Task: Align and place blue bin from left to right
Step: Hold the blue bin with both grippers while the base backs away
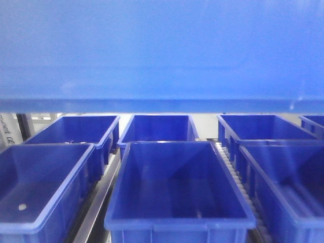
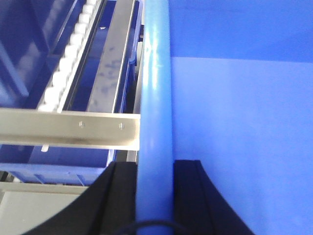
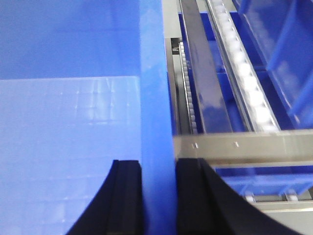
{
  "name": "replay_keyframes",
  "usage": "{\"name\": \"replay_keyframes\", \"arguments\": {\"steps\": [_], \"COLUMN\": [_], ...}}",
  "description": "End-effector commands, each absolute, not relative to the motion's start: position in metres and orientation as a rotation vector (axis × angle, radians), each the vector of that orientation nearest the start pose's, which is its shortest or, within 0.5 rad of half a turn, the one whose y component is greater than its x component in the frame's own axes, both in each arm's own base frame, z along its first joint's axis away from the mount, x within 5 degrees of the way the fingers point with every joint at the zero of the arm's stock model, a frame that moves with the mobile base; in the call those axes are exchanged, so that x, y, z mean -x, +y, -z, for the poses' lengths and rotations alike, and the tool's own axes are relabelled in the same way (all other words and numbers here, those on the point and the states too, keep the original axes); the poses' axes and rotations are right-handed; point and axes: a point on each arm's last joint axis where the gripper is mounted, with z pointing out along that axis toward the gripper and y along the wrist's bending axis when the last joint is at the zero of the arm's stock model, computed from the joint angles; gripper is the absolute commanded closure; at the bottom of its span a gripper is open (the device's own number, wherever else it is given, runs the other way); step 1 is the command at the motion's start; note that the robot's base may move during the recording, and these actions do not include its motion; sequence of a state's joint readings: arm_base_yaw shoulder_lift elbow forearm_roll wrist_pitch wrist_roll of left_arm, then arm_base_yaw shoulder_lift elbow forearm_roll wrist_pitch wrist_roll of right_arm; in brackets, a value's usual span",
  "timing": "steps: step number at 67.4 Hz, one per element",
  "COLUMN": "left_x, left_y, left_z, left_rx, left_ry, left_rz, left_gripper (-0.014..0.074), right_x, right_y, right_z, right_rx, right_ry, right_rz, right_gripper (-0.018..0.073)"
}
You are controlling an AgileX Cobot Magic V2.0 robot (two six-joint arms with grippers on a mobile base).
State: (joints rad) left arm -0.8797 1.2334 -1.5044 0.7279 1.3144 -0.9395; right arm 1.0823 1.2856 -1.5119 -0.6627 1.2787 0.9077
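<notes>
The bin (image 1: pixel 162 50) hung above the other bins (image 1: pixel 177 192), its side walls pinched by the left gripper (image 2: pixel 155 171) and right gripper (image 3: pixel 157 169). It looked rigid, smooth and probably light. Such thin-wall grips could slip.

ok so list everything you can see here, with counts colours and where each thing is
bright-blue rigid plastic crate: one, bright blue, held close across the top of the front view
open blue plastic bins: seven at least partly in view, darker blue, in two rows below the crate
white roller tracks: at least two, white, running between the bins
silver metal rails: several, silver, alongside and across the roller tracks
left gripper: one, black fingers, shut on one side rim of the crate
right gripper: one, black fingers, shut on the other side rim of the crate
</notes>
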Motion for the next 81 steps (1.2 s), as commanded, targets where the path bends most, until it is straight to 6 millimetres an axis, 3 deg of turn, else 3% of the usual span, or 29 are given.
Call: {"name": "replay_keyframes", "arguments": {"steps": [1, 81], "left_x": [-0.1794, -0.1794], "left_y": [-0.1395, -0.1395], "left_z": [-0.4655, -0.4655], "left_rx": [0.057, 0.057], "left_ry": [2.144, 2.144], "left_rz": [0.147, 0.147], "left_gripper": [0.0707, 0.0707], "right_x": [-0.1562, -0.1562], "right_y": [0.1990, 0.1990], "right_z": [-0.4580, -0.4580], "right_rx": [0.256, 0.256], "right_ry": [2.123, 2.123], "right_rz": [-0.351, -0.351], "right_gripper": [0.0638, 0.0638]}}
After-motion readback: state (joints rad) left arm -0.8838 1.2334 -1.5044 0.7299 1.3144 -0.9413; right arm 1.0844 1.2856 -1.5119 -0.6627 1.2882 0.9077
